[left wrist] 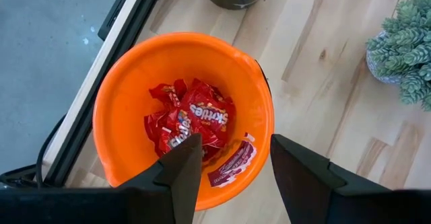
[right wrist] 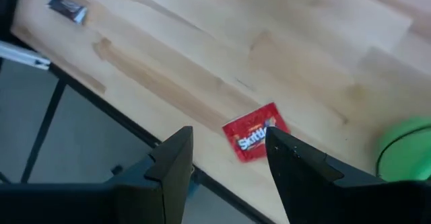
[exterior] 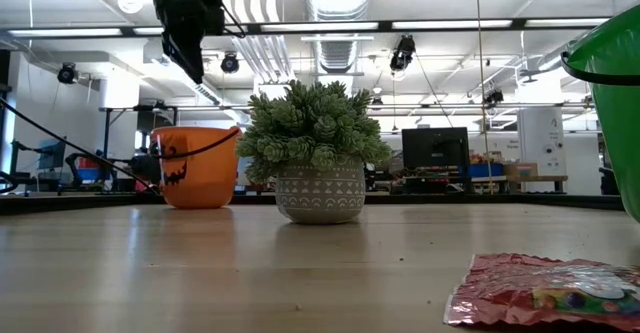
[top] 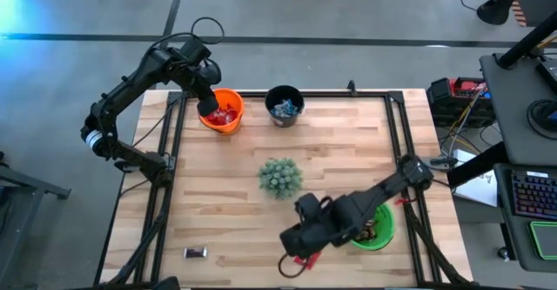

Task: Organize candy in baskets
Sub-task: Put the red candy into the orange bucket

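My left gripper (left wrist: 234,150) hangs open above the orange basket (left wrist: 121,96), which holds several red candy packs (left wrist: 195,116); nothing is between its fingers. My right gripper (right wrist: 225,140) is open and empty above a red candy (right wrist: 254,140) that lies flat on the table close to the near edge (top: 305,259). A dark brown candy (top: 195,252) lies flat at the near left. The black basket (top: 284,105) holds blue-and-silver candy. The green basket (top: 376,229) stands beside my right arm, with dark candy inside.
A potted spiky green plant (top: 280,177) stands mid-table between the baskets. A black frame (top: 174,133) runs along the table's left and right sides. Bare wood lies between the plant and the near left corner.
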`<state>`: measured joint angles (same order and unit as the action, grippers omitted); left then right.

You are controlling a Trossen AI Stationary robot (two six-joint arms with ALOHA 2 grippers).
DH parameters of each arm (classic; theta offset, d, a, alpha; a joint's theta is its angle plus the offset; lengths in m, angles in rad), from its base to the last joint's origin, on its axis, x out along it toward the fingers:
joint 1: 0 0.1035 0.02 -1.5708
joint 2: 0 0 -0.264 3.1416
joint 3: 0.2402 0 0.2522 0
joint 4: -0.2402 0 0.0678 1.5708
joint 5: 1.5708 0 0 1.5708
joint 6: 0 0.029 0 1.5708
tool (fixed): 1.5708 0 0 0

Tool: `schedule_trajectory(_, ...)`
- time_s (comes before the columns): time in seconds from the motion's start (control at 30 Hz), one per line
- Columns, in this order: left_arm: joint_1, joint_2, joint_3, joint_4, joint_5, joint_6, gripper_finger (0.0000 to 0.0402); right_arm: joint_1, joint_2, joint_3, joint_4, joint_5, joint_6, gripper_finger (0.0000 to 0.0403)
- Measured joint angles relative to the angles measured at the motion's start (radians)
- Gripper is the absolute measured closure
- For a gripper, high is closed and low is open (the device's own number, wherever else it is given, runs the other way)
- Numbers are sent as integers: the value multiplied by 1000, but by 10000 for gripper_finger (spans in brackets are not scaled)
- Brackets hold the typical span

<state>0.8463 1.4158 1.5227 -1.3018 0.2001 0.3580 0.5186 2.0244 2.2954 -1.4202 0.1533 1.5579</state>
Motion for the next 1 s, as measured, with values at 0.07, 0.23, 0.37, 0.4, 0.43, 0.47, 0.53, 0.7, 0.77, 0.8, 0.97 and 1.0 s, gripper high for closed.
schedule_trajectory(0.07, 0, 0, 0, 0, 0, 0, 242, 16, 20, 0, 2, 5, 43, 225)
schedule_trajectory(0.23, 0, 0, 0, 0, 0, 0, 242, 46, 73, -1, 5, 3, 117, 225)
schedule_trajectory(0.37, 0, 0, 0, 0, 0, 0, 242, 60, 104, -2, 6, -2, 155, 225)
schedule_trajectory(0.4, 0, 0, 0, 0, 0, 0, 242, 63, 108, -2, 7, -2, 159, 225)
schedule_trajectory(0.43, 0, 0, 0, 0, 0, 0, 242, 64, 115, -2, 7, -2, 163, 225)
schedule_trajectory(0.47, 0, 0, 0, 0, 0, 0, 242, 67, 121, -2, 7, -2, 172, 225)
schedule_trajectory(0.53, 0, 0, 0, 0, 0, 0, 242, 69, 135, -2, 7, 0, 179, 225)
schedule_trajectory(0.7, 0, 0, 0, 0, 0, 0, 242, 69, 156, -6, 18, 5, 203, 225)
schedule_trajectory(0.77, 0, 0, 0, 0, 0, 0, 242, 69, 165, -8, 20, 5, 213, 225)
schedule_trajectory(0.8, 0, 0, 0, 0, 0, 0, 242, 69, 170, -9, 20, 4, 218, 225)
schedule_trajectory(0.97, 0, 0, 0, 0, 0, 0, 242, 69, 180, -10, 26, 1, 243, 225)
schedule_trajectory(1.0, 0, 0, 0, 0, 0, 1, 242, 70, 180, -11, 33, -2, 246, 225)
